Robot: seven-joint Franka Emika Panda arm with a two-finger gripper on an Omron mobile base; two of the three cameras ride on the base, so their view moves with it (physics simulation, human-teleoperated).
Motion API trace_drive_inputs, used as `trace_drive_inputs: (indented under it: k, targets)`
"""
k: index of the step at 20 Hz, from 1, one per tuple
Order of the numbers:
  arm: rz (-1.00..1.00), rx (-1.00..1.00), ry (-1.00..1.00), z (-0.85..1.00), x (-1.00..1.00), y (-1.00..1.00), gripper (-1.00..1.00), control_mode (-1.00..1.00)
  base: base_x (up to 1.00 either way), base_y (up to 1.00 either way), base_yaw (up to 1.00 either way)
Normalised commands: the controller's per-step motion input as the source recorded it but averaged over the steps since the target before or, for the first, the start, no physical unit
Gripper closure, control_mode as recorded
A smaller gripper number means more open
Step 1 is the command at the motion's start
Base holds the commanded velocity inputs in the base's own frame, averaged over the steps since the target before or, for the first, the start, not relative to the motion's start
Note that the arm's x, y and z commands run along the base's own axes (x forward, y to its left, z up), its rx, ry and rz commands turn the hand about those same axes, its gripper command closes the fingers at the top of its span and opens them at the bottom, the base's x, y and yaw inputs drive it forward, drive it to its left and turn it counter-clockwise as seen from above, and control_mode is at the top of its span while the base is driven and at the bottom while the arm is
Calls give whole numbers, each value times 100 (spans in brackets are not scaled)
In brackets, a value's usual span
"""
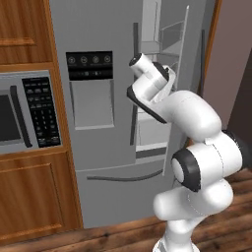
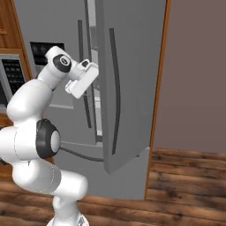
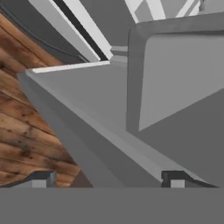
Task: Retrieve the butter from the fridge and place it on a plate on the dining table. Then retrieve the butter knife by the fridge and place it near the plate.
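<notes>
Microwave (image 1: 24, 115), wood cabinets (image 1: 29, 206), plank floor (image 2: 185, 185)

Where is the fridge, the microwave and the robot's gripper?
fridge (image 1: 93, 147), left base view, on its closed left door.
microwave (image 1: 42, 110), left base view, on its black keypad.
gripper (image 3: 107, 178), hand view, midway between the fingertips.

Even, flat rendered light; soft, slightly blurry, no glare.
</notes>
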Motion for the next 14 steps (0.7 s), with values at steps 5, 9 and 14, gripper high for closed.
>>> trace_drive_inputs:
  k: [5, 9, 14]
  targets:
    - [-1, 0, 6, 0, -31, -45, -100, -100, 0, 0, 0]
    - [-3, 0, 3, -3, -48, -81, -100, -100, 0, 0, 0]
    - [-5, 0, 0, -5, -72, -100, -100, -100, 0, 0, 0]
